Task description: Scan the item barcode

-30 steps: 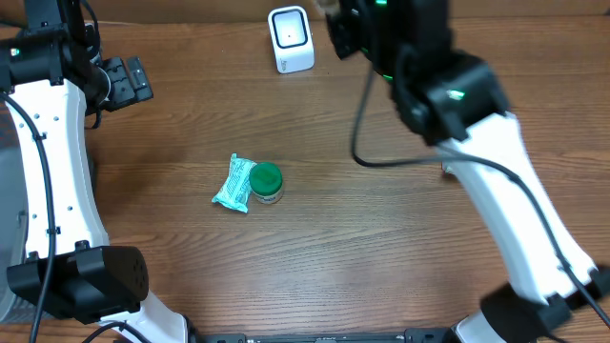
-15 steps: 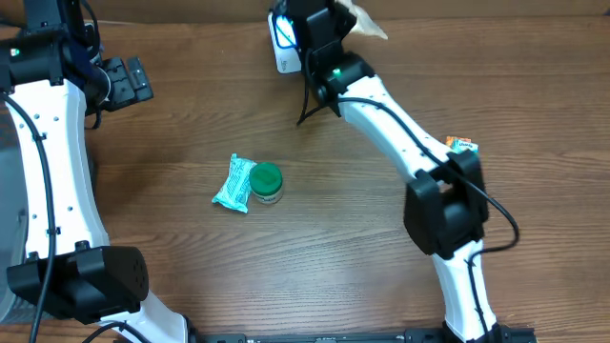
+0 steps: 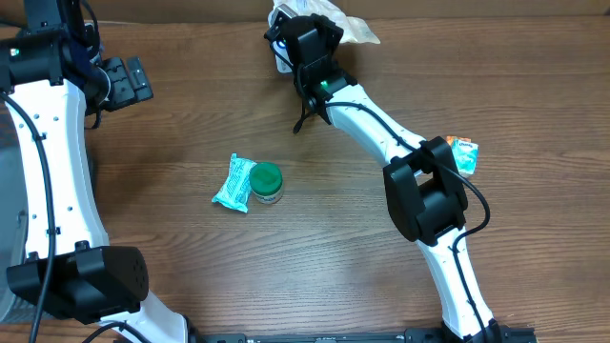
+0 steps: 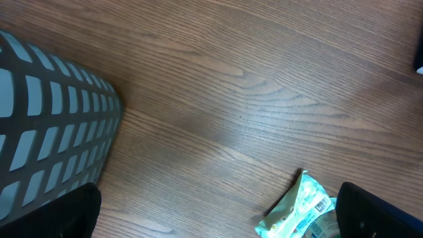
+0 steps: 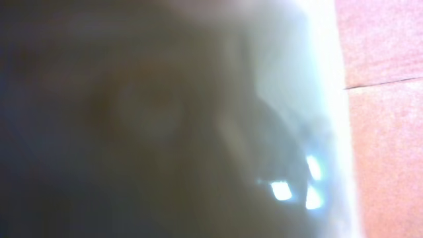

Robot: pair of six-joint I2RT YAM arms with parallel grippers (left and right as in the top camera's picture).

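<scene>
My right gripper reaches over the white barcode scanner at the table's far edge, and the arm hides most of the scanner. The gripper is shut on a pale, crinkly clear packet that sticks out to its right, just above the scanner. The right wrist view is a close blur of dark and pale shapes, and no fingers can be made out there. My left gripper hangs open at the far left, well away from the scanner. Its two dark fingertips show at the bottom corners of the left wrist view with nothing between them.
A light green packet lies touching a green-lidded jar mid-table. An orange and teal packet lies by the right arm's elbow. A grey mesh basket stands beyond the table's left side.
The right arm swung left and down from high over the table. It has brought the pale packet over the scanner. The left arm has stayed still.
</scene>
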